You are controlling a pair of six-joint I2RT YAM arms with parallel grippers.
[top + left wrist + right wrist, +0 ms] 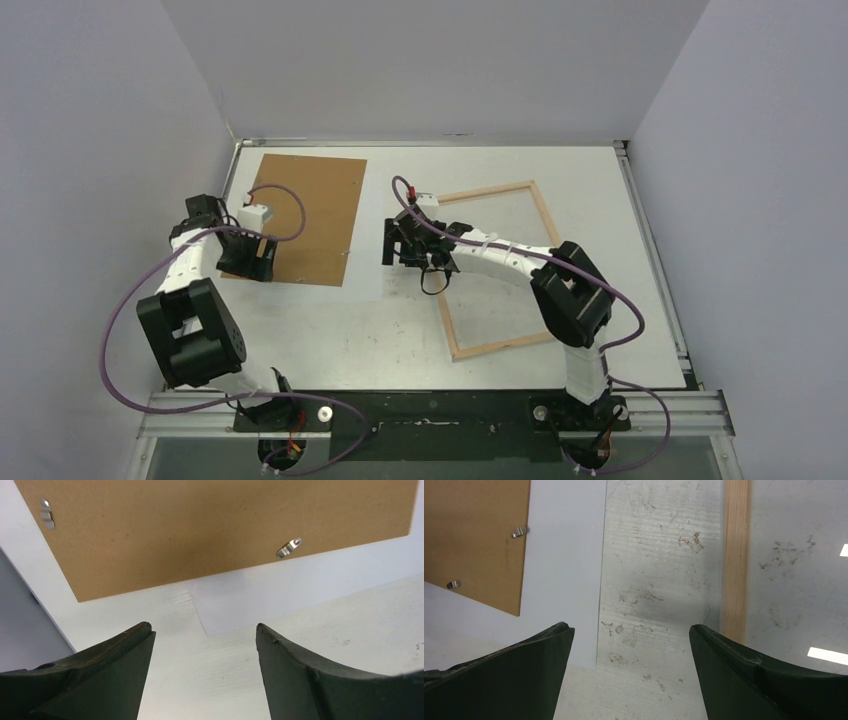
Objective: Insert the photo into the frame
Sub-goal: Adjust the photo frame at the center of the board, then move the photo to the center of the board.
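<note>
Both pairs of jaws stand spread, holding nothing. The right gripper (631, 627) hovers with the photo (566, 580), white back up, at its 10 o'clock and the frame (735, 555) at 1 o'clock. The left gripper (202, 627) faces the brown backing board (200, 525) at 12 o'clock, which overlaps the photo.

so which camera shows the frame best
Top external: nearly all four bars of the frame show there, with an arm across the middle. Right wrist catches only one bar of it; left wrist shows none.
</note>
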